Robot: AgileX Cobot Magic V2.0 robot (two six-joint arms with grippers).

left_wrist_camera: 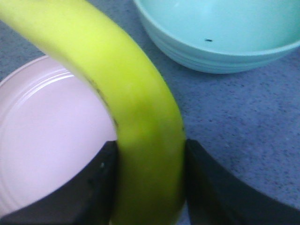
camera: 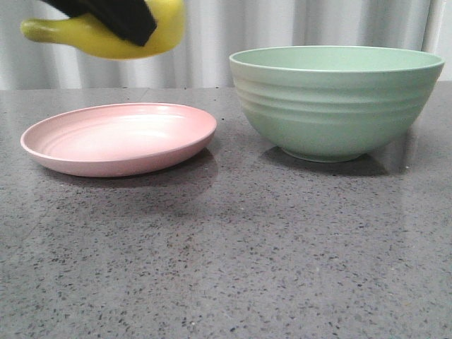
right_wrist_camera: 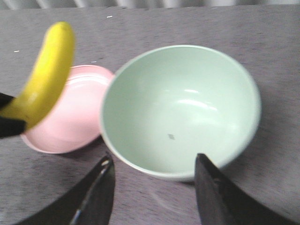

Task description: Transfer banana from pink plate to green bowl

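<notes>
My left gripper (camera: 134, 21) is shut on the yellow banana (camera: 99, 39) and holds it in the air above the pink plate (camera: 120, 138), at the top left of the front view. In the left wrist view the banana (left_wrist_camera: 136, 117) sits between the two black fingers (left_wrist_camera: 89, 187), over the plate (left_wrist_camera: 47, 140). The green bowl (camera: 335, 99) stands to the right of the plate with nothing inside (right_wrist_camera: 180, 108). My right gripper (right_wrist_camera: 154, 173) is open, near the bowl's rim; it sees the banana (right_wrist_camera: 47, 77) lifted over the plate (right_wrist_camera: 75, 117).
Grey speckled tabletop (camera: 226, 261) stretches in front of the plate and the bowl. A pale curtain (camera: 212, 35) hangs behind the table. The bowl's inside has a small dark speck (right_wrist_camera: 171, 137).
</notes>
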